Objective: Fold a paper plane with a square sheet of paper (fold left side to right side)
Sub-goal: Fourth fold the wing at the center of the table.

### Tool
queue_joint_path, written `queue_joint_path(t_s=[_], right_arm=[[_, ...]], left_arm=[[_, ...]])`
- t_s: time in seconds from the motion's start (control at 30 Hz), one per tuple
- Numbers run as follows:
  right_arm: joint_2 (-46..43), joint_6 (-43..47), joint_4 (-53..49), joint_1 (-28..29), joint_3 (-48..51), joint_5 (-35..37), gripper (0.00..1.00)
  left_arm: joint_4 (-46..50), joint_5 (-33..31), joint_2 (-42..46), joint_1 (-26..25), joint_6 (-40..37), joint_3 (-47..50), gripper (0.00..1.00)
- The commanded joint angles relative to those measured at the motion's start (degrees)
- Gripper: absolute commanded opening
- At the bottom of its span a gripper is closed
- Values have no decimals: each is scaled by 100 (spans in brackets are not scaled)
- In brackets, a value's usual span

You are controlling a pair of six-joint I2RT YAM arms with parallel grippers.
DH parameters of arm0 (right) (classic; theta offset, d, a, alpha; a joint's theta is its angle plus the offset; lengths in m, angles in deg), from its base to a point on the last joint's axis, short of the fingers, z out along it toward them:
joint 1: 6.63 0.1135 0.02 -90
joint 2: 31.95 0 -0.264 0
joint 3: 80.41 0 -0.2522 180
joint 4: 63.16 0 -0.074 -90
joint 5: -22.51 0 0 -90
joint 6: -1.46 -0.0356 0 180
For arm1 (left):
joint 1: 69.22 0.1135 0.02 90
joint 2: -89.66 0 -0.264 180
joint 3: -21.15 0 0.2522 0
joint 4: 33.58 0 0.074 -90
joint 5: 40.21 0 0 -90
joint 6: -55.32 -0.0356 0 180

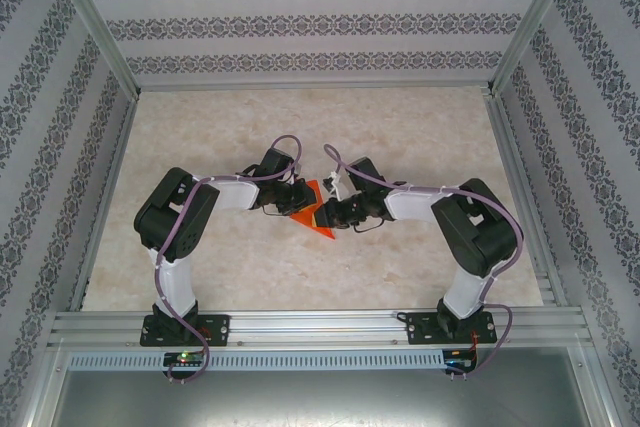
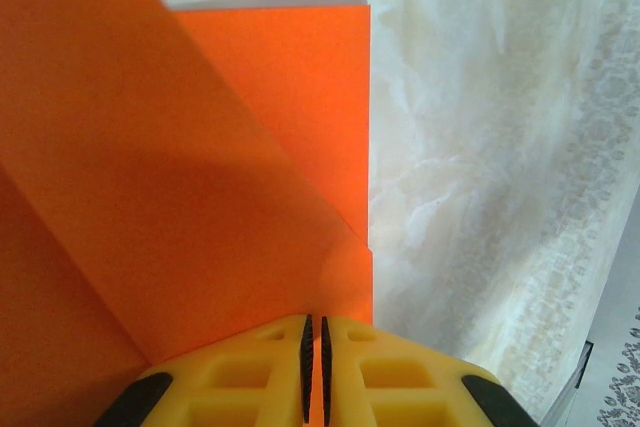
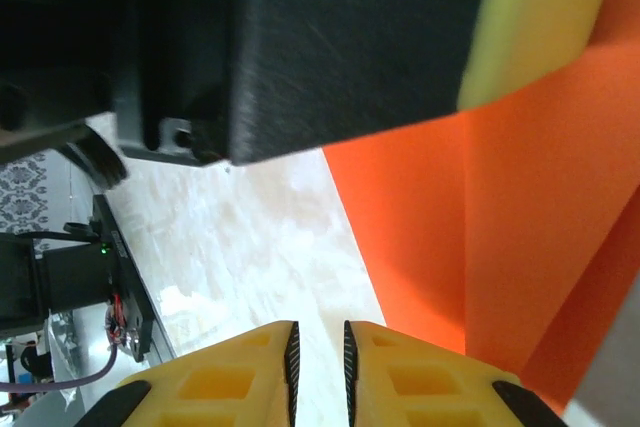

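Note:
The square sheet of paper [image 1: 316, 211] is bright orange and partly folded, lying mid-table between the two grippers. In the left wrist view a slanted upper flap of the paper [image 2: 200, 177] lies over a lower layer with a straight right edge. My left gripper [image 2: 315, 319] is shut on the paper's near edge, with orange showing between its pads. My right gripper [image 3: 320, 327] is open by the paper [image 3: 480, 227], with bare table between its jaws. The left gripper's black body [image 3: 330, 37] hangs above it.
The marbled beige tabletop [image 1: 420, 137] has free room all around the paper. Aluminium frame rails [image 1: 320, 327] run along the near edge and sides, with patterned walls behind. Both arm bases stand on the near rail.

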Motion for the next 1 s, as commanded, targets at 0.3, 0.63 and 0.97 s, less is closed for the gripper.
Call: queue_joint_path(t_s=[0.3,0.63,0.97], right_arm=[[232,543,-852,124,-153,414,21],[246,749,-1219,202,-237,689,21],[255,840,-1524,229,-209,722,20]], left_arm=[[369,-254,-97,-47,-46,174,16],[392,-270,-98,-47,-62,174,16],[404,-287,-99,-47,-69,182,16]])
